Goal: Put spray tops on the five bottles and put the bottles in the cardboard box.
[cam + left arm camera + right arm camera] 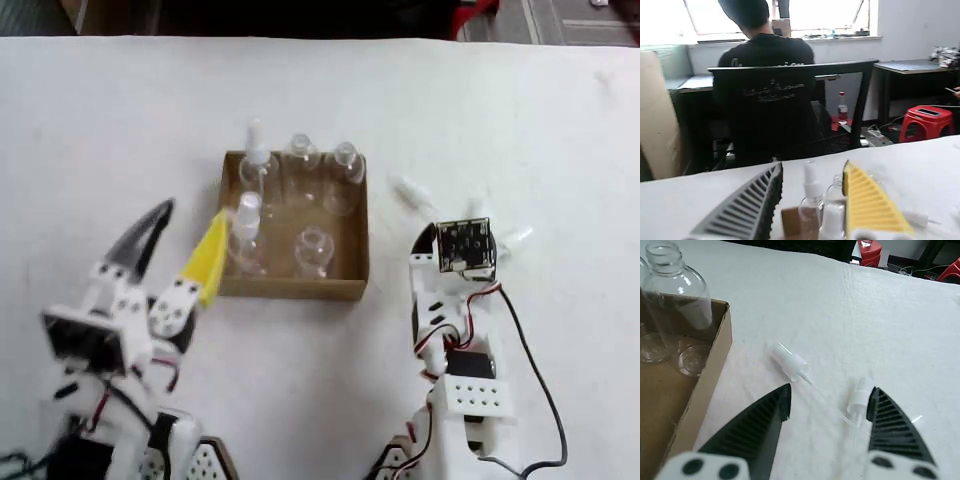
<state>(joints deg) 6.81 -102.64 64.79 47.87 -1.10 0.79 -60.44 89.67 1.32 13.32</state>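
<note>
Right hand [830,392], spread open, over loose spray tops [790,362] on the surface [865,305], apparently to pick one; left hand [195,212] open beside cardboard box [290,288] holding five bottles [312,248], two topped.

1. A white table [520,130] runs from the lower edge of the high view almost to the top.
2. Upper right of the high view: pale tiled floor [570,20].
3. Left wrist view: bright windows [715,15], a grey wall [915,25], a black mesh chair [790,110] behind the table, and a red stool [927,120] by a dark desk [915,65].
</note>
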